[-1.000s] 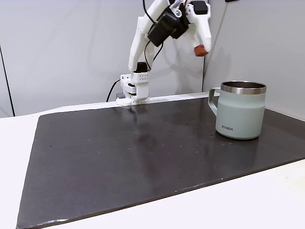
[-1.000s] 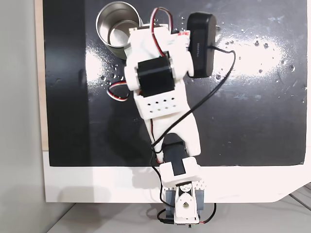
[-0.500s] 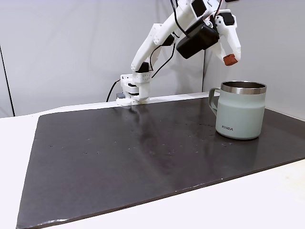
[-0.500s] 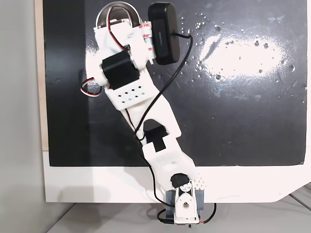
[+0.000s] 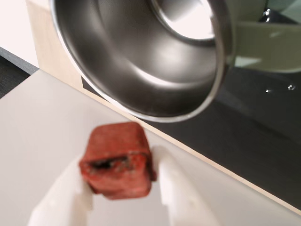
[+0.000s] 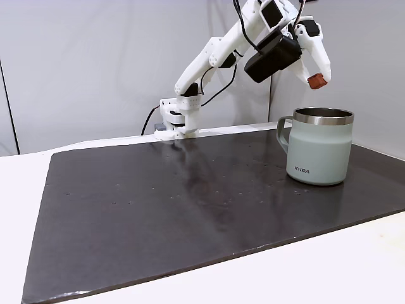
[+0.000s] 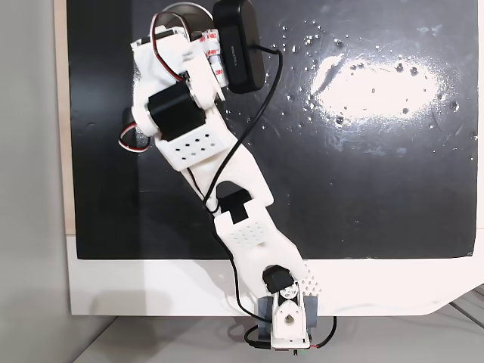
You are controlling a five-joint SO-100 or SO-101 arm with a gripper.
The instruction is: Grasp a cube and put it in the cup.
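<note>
Wrist view: the cube (image 5: 118, 160), brick-red with a dark scuffed patch on its near face, sits clamped between the two white fingers (image 5: 176, 188) of the pincer (image 5: 123, 181); just beyond it is the open mouth of the cup (image 5: 141, 56), steel inside, tilted across the top of the picture.
Pincer: closed on the cube, one finger on each side of it; in a fixed view the pincer (image 6: 316, 79) hangs in the air above the cup, apart from it.
Cube: in a fixed view the cube (image 6: 316, 80) shows as a small red spot at the fingertips, above the cup's rim and a little left of its middle.
Cup: pale grey-green with a steel rim and a handle on its left side, it stands upright on the dark mat (image 6: 190, 202) at the right in a fixed view (image 6: 319, 149); small dark lettering near its base.
Arm: the white arm (image 6: 209, 60) reaches from its base at the far edge of the mat up and to the right; from above, in a fixed view, the arm (image 7: 193, 128) covers most of the cup, whose rim (image 7: 181, 9) peeks out at the top.
Counter: white (image 6: 329, 266), with the mat laid on it.
</note>
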